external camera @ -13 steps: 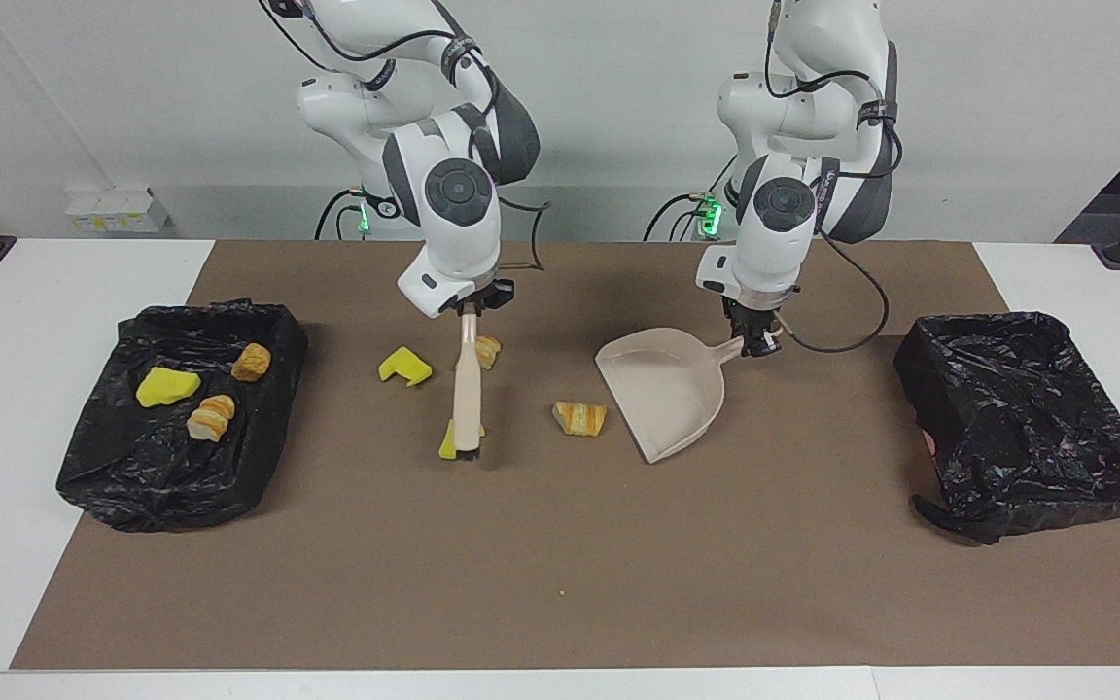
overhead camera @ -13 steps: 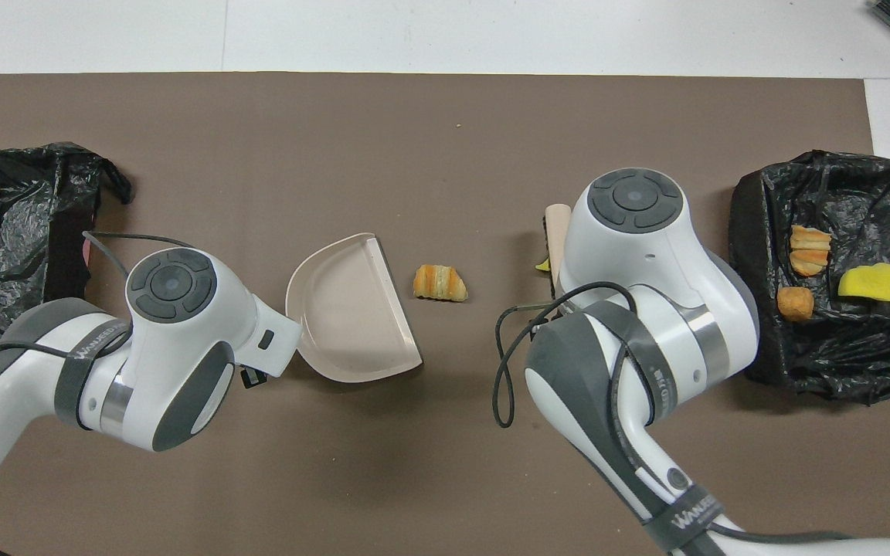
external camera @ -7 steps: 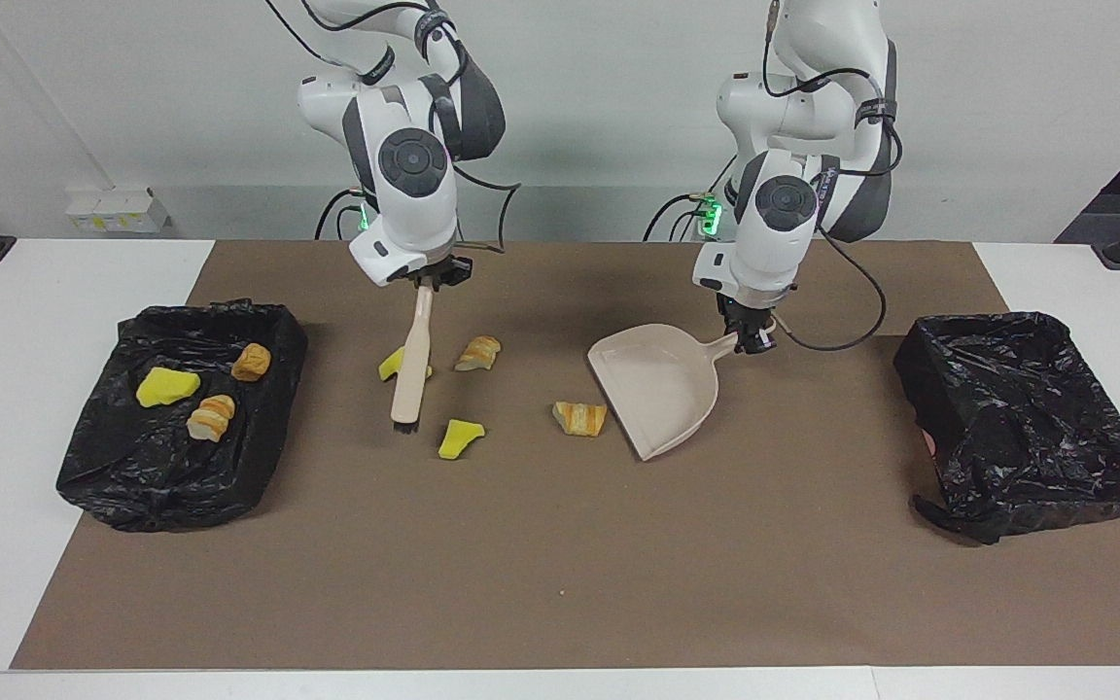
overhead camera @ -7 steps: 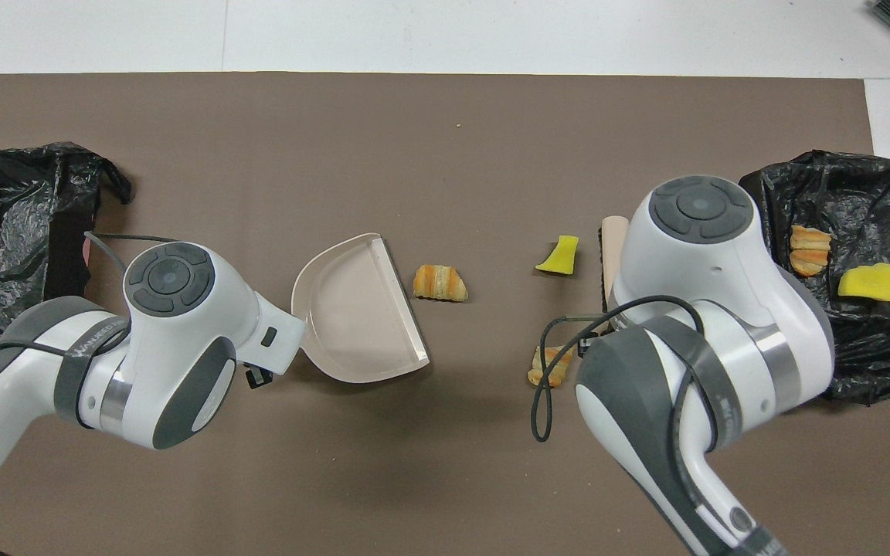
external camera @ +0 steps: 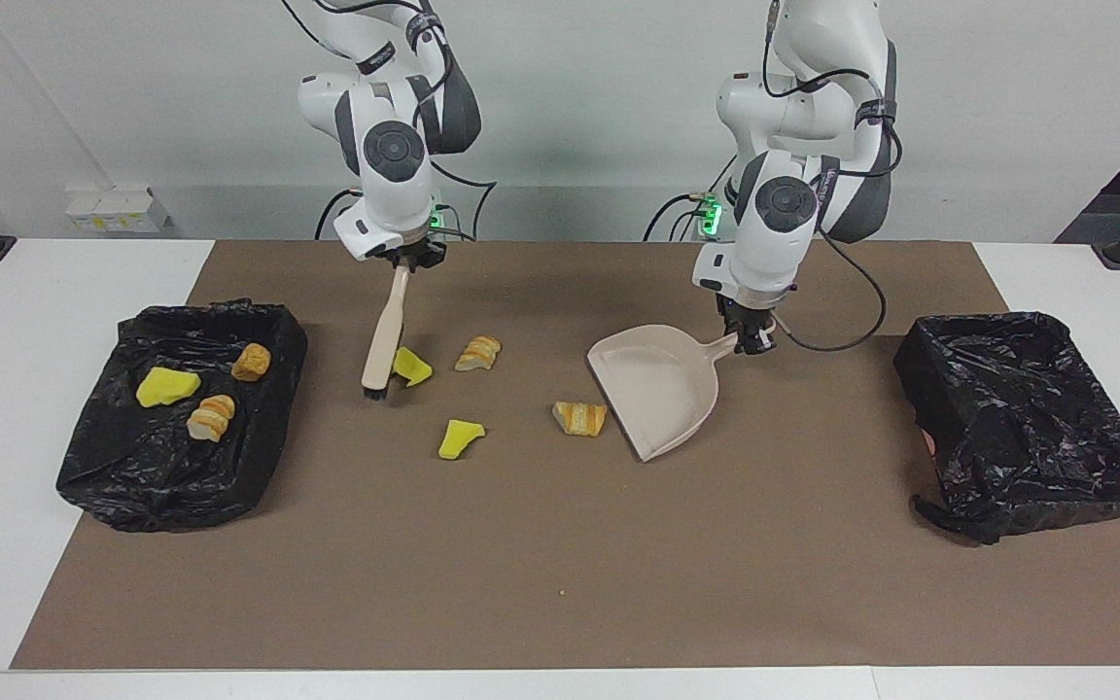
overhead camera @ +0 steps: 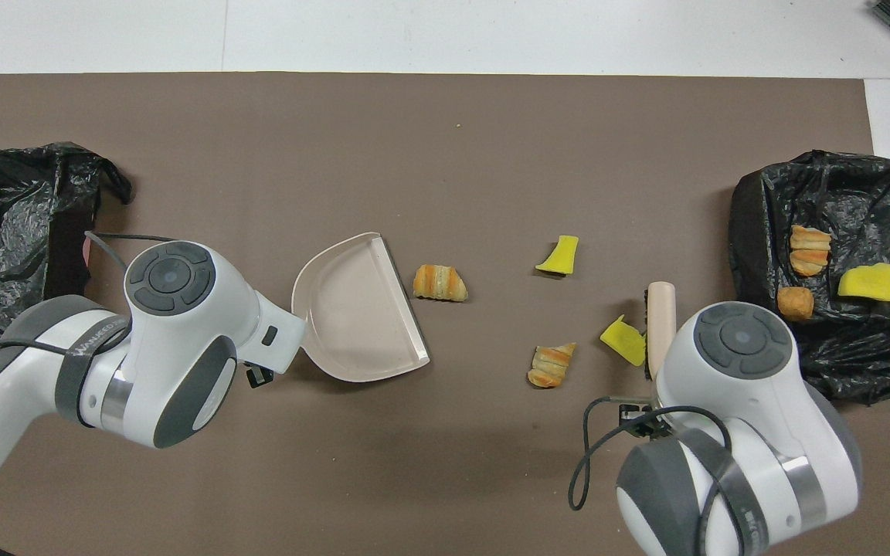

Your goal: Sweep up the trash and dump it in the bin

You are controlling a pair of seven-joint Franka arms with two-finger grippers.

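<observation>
Facing view is showing my right gripper [external camera: 406, 262] clamping the brush [external camera: 382, 335] handle, bristles just beside a yellow sponge chunk [external camera: 411, 366]. My left gripper [external camera: 750, 340] is gripping the dustpan [external camera: 657, 384] handle; the pan is resting on the brown mat [external camera: 560, 544], a bread piece [external camera: 579, 418] lying at its open edge. Another bread piece [external camera: 478, 352] and a second sponge chunk [external camera: 459, 437] are lying loose between brush and pan. Three bits are sitting in the black-lined bin [external camera: 122, 476] at my right arm's end; another bin [external camera: 1027, 418] is standing at the other end. Overhead, my wrists are hiding both grippers, but the brush head [overhead camera: 660, 313] is showing beside the chunk.
</observation>
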